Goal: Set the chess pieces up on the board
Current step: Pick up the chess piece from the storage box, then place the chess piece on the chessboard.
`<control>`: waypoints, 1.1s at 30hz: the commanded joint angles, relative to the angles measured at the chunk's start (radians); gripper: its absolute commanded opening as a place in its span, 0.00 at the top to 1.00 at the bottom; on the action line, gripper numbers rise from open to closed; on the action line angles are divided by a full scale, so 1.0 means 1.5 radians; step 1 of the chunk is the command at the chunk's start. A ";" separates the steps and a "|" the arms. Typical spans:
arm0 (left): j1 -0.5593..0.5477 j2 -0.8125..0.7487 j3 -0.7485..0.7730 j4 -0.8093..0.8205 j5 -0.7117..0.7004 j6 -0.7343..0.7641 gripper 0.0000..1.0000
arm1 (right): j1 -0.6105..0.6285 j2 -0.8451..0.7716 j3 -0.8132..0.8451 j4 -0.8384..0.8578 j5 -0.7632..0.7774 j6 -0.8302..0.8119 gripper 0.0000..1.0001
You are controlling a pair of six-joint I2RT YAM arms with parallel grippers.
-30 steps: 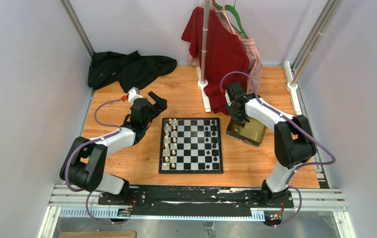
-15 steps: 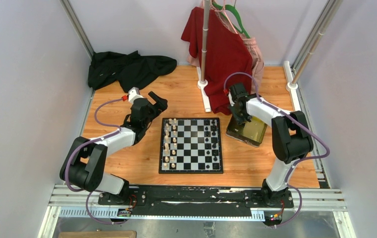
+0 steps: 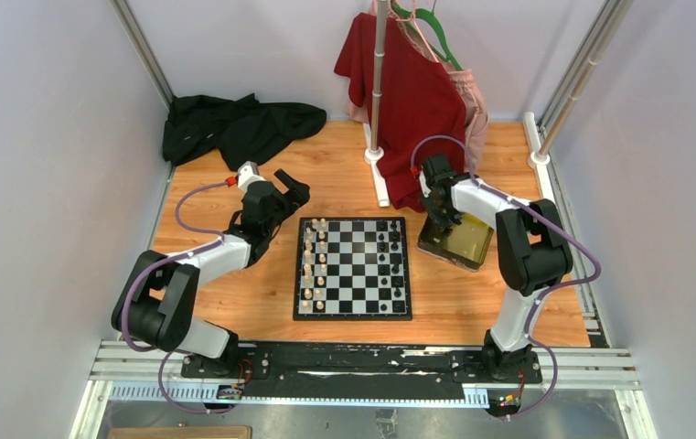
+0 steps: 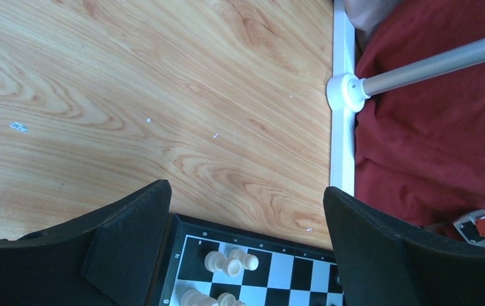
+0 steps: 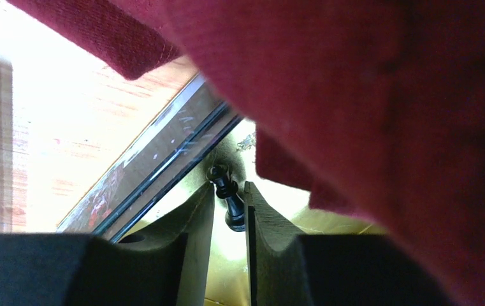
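The board (image 3: 355, 274) lies at the table's centre, with cream-white chess pieces (image 3: 315, 261) along its left columns and black ones (image 3: 391, 261) along its right. My left gripper (image 3: 280, 203) is open and empty, hovering over the board's far-left corner. In the left wrist view its jaws (image 4: 246, 191) stand wide apart above a few white pieces (image 4: 230, 261). My right gripper (image 3: 435, 219) is low over the yellow-gold tray (image 3: 467, 245), under the red garment. In the right wrist view it (image 5: 229, 188) is closing on a black chess piece (image 5: 232, 207) on the tray's floor (image 5: 227, 255).
A clothes stand (image 3: 377, 101) with a red garment (image 3: 412, 91) on it stands behind the tray, and the cloth hangs over my right wrist camera (image 5: 367, 95). A black garment (image 3: 234, 123) lies at the back left. The stand's white foot (image 4: 343, 95) is beyond the board.
My right arm's elbow has swung in and its wrist has shifted slightly over the tray's far-left corner. The left arm has not moved.
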 commanded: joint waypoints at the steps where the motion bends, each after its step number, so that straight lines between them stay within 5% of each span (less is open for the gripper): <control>1: -0.005 0.007 0.001 0.017 0.001 0.005 0.04 | -0.010 0.018 0.010 -0.016 -0.008 0.008 0.75; 8: -0.005 0.007 0.002 0.017 0.005 0.006 0.04 | -0.010 -0.004 0.001 -0.026 -0.002 0.029 1.00; 22: -0.005 -0.012 0.059 -0.033 0.071 0.068 0.04 | 0.004 -0.129 0.028 -0.085 -0.034 0.042 1.00; 33: -0.013 0.009 0.183 -0.102 0.257 0.064 0.02 | 0.064 -0.226 0.089 -0.102 -0.226 0.028 1.00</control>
